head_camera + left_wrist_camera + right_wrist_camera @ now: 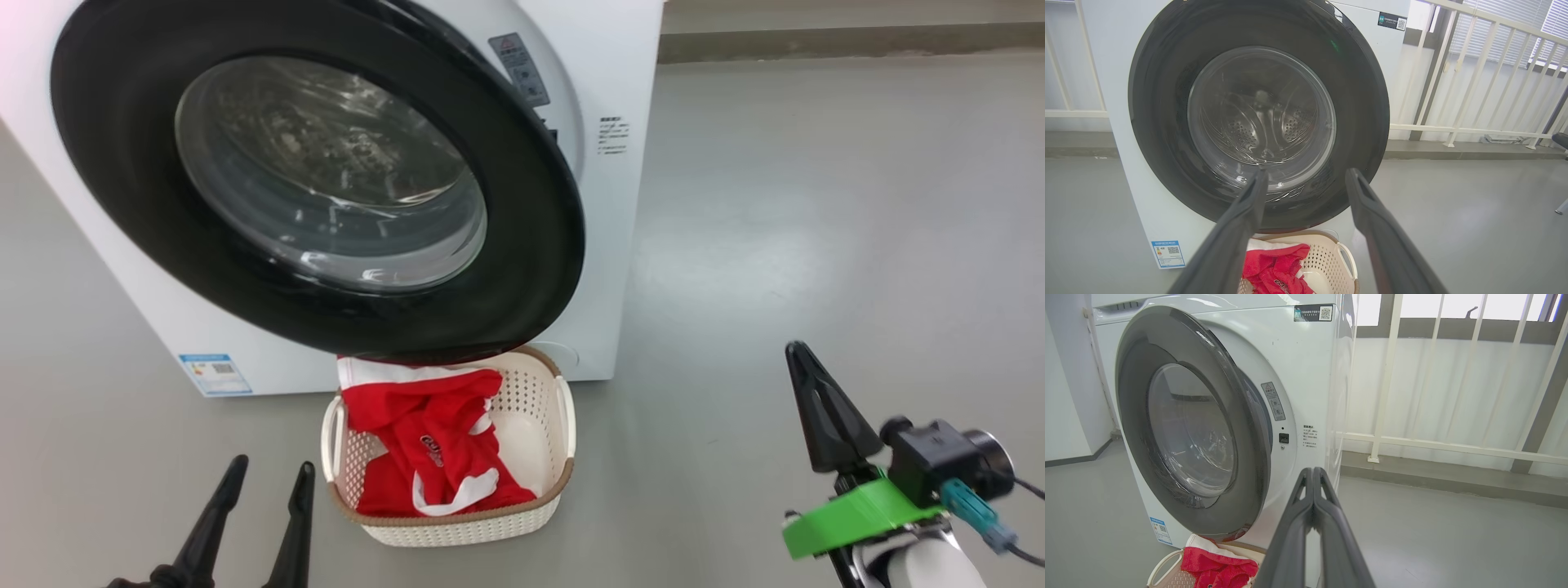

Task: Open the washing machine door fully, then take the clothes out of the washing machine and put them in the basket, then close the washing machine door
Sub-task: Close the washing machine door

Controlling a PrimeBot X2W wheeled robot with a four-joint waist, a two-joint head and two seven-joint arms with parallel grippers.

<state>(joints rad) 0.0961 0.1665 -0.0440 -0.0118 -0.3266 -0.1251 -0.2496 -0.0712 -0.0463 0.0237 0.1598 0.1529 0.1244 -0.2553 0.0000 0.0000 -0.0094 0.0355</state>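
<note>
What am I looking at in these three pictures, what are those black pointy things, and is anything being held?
These are one moment seen by three cameras on a two-armed robot. The head camera looks down at a white washing machine on a grey floor. Its round black-rimmed door stands ajar, not yet latched. Below it sits a cream basket holding red and white clothes.

The black pointy things are the robot's fingers. The left gripper, lower left, has its fingers spread; the right gripper, lower right, has them pressed together. Neither holds anything.

The other two pictures come from cameras on each wrist, looking along that arm's own fingers towards the machine: left gripper open, right gripper shut.
</note>
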